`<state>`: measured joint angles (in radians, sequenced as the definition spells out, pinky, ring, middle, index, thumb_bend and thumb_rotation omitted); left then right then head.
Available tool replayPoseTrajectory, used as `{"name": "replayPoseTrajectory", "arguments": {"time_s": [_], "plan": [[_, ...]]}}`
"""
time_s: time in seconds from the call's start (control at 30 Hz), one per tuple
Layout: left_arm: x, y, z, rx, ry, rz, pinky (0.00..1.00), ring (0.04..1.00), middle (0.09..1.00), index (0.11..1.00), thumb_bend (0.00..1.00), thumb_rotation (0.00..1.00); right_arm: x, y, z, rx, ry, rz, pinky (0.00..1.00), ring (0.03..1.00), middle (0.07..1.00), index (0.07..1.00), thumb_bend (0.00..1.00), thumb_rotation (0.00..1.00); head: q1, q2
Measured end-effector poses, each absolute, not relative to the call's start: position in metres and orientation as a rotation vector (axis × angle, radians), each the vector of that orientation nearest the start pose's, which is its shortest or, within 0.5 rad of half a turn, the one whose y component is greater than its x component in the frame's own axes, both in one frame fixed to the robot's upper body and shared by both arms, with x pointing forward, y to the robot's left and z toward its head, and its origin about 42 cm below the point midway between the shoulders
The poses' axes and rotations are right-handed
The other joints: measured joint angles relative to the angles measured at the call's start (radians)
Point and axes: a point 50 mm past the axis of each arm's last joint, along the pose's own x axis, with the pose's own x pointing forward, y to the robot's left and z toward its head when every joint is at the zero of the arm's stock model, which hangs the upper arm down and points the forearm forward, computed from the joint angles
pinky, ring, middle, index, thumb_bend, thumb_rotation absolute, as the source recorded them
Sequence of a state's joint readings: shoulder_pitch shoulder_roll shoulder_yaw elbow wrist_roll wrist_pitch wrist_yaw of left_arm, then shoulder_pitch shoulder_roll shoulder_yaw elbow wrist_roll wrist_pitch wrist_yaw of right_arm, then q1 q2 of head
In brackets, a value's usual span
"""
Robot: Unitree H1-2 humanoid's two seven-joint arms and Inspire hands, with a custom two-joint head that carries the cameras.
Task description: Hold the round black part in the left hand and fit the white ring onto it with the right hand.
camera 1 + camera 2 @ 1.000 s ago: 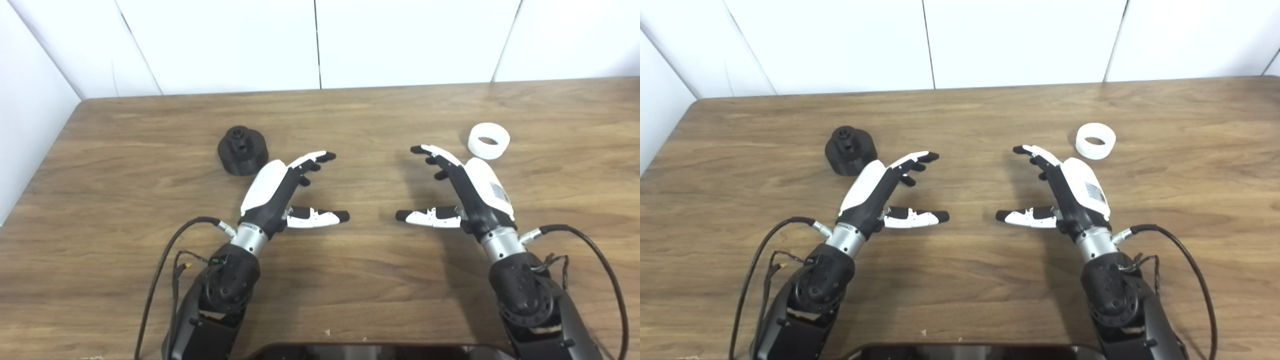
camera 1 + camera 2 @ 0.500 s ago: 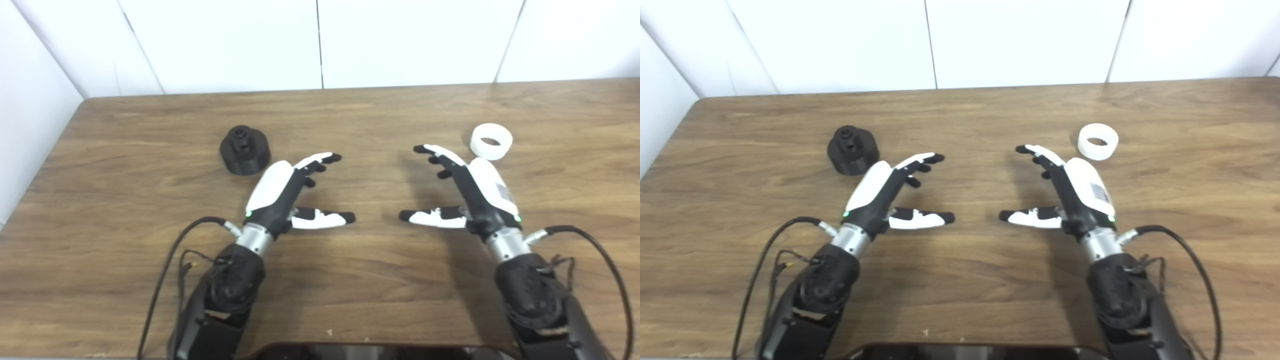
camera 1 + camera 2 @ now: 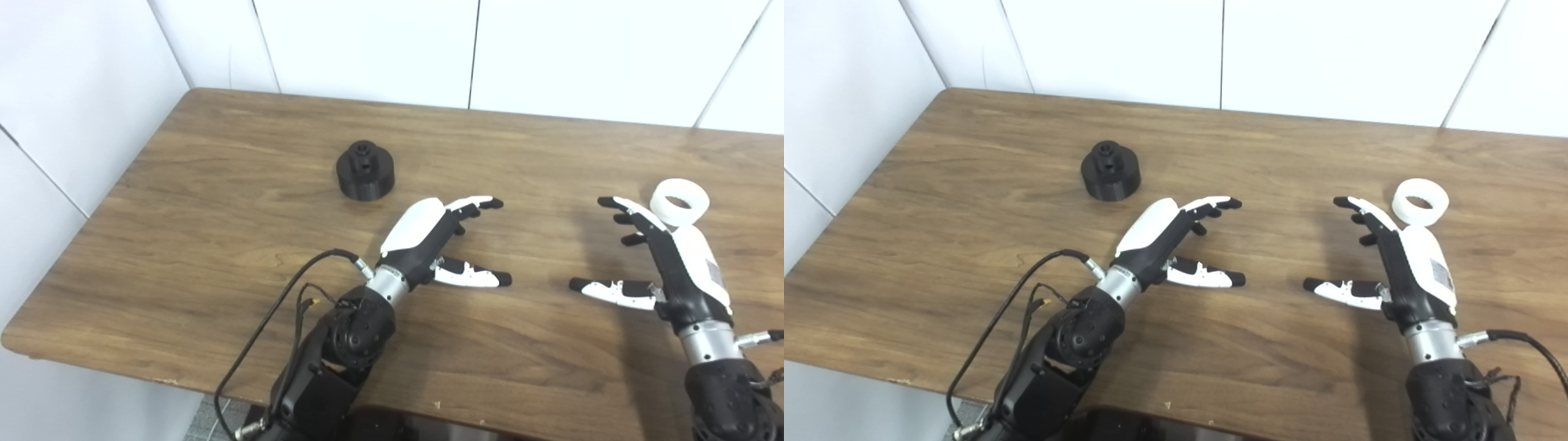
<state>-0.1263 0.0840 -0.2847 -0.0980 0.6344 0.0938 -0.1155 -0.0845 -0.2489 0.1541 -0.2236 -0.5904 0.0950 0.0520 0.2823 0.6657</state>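
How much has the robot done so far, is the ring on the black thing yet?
Not yet. Nothing looks done: the round black part sits on the table, and the white ring lies apart from it, far to the right. The left hand and right hand are open, holding nothing. Grabbing both pieces and fitting them is left.

small grey label on right robot hand [image 3: 1421, 263], print too blurred to read

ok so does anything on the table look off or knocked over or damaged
Nothing stands out. The round black part sits upright on the table, and the white ring lies flat with its opening up. Both are apart from the hands; the left hand and right hand are open and hold nothing.
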Motion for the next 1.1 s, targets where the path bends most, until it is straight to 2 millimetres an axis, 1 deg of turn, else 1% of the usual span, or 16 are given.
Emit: {"name": "replayPoseTrajectory", "arguments": {"time_s": [0.17,0.27,0.37,0.43,0.5,0.6,0.73,0.8,0.93,1.0,1.1], "plan": [[0.309,0.147,0.144,0.737,-0.172,-0.314,0.67,0.818,0.877,0.831,0.87,0.4,0.301,-0.233,0.172,-0.829,-0.228,0.114,0.68,0.811,0.866,0.82,0.81,0.18,-0.003,-0.002],[0.31,0.153,0.144,0.741,-0.167,-0.299,0.67,0.822,0.881,0.829,0.87,0.38,0.301,-0.233,0.172,-0.83,-0.229,0.114,0.68,0.81,0.866,0.819,0.81,0.18,-0.002,-0.003],[0.313,0.167,0.145,0.761,-0.155,-0.271,0.68,0.822,0.883,0.828,0.88,0.39,0.301,-0.233,0.172,-0.831,-0.229,0.114,0.67,0.808,0.863,0.817,0.82,0.18,-0.002,-0.002],[0.314,0.176,0.148,0.777,-0.151,-0.247,0.7,0.827,0.881,0.824,0.87,0.37,0.301,-0.233,0.172,-0.831,-0.229,0.114,0.68,0.812,0.865,0.817,0.81,0.18,-0.002,-0.002],[0.318,0.187,0.151,0.791,-0.153,-0.224,0.69,0.825,0.875,0.816,0.88,0.35,0.301,-0.233,0.172,-0.83,-0.229,0.115,0.68,0.812,0.866,0.819,0.81,0.17,-0.008,-0.003],[0.323,0.197,0.156,0.803,-0.159,-0.193,0.67,0.822,0.877,0.817,0.88,0.35,0.301,-0.232,0.172,-0.826,-0.229,0.116,0.68,0.815,0.868,0.82,0.81,0.18,-0.006,-0.005],[0.328,0.212,0.161,0.825,-0.163,-0.139,0.68,0.833,0.888,0.816,0.86,0.32,0.302,-0.232,0.172,-0.821,-0.228,0.117,0.67,0.81,0.866,0.82,0.81,0.18,-0.005,-0.008],[0.33,0.219,0.164,0.831,-0.154,-0.103,0.68,0.835,0.894,0.818,0.86,0.32,0.302,-0.232,0.172,-0.818,-0.227,0.119,0.67,0.808,0.864,0.819,0.81,0.18,-0.003,-0.008],[0.333,0.231,0.168,0.848,-0.142,-0.066,0.7,0.855,0.908,0.828,0.86,0.36,0.303,-0.232,0.172,-0.816,-0.228,0.119,0.69,0.812,0.865,0.819,0.81,0.17,-0.006,-0.008],[0.336,0.236,0.171,0.863,-0.14,-0.05,0.69,0.849,0.909,0.826,0.87,0.36,0.303,-0.232,0.172,-0.816,-0.228,0.12,0.69,0.814,0.865,0.817,0.81,0.17,-0.006,-0.008],[0.339,0.241,0.175,0.867,-0.148,-0.015,0.72,0.872,0.913,0.827,0.87,0.35,0.303,-0.232,0.172,-0.816,-0.228,0.12,0.69,0.816,0.867,0.82,0.81,0.16,-0.008,-0.009]]}}
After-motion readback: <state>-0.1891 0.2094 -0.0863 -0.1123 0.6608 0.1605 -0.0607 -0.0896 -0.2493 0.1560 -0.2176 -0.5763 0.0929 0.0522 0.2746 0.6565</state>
